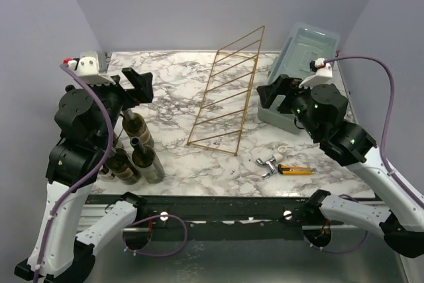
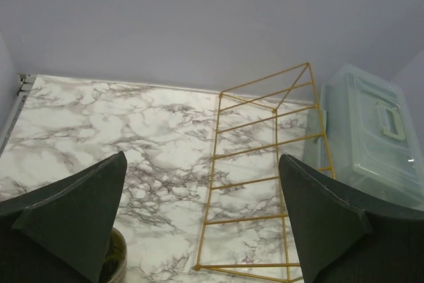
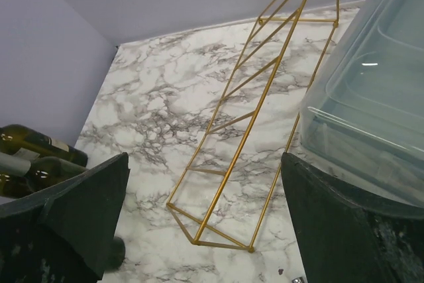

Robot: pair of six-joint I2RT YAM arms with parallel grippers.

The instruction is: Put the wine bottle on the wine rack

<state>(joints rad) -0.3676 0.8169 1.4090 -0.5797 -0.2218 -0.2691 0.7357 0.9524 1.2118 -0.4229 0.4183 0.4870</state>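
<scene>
The wine rack (image 1: 225, 98), a slanted gold wire frame with ladder-like rungs, stands mid-table. Dark green wine bottles (image 1: 148, 162) stand upright in a group at the near left, partly hidden by my left arm. My left gripper (image 1: 136, 83) hovers above and just behind them, open and empty. In its wrist view the rack (image 2: 268, 145) lies ahead and one bottle's top (image 2: 114, 260) peeks in at the bottom left. My right gripper (image 1: 273, 92) hangs open and empty to the right of the rack (image 3: 255, 111), and its wrist view shows the bottles (image 3: 33, 144) at far left.
A pale blue-grey plastic box (image 1: 306, 48) leans at the back right, close behind my right gripper, and also shows in the wrist views (image 2: 371, 137) (image 3: 371, 97). A small metal tool (image 1: 268, 164), a yellow-handled tool (image 1: 295, 169) and a white ring (image 1: 283, 150) lie near the front right.
</scene>
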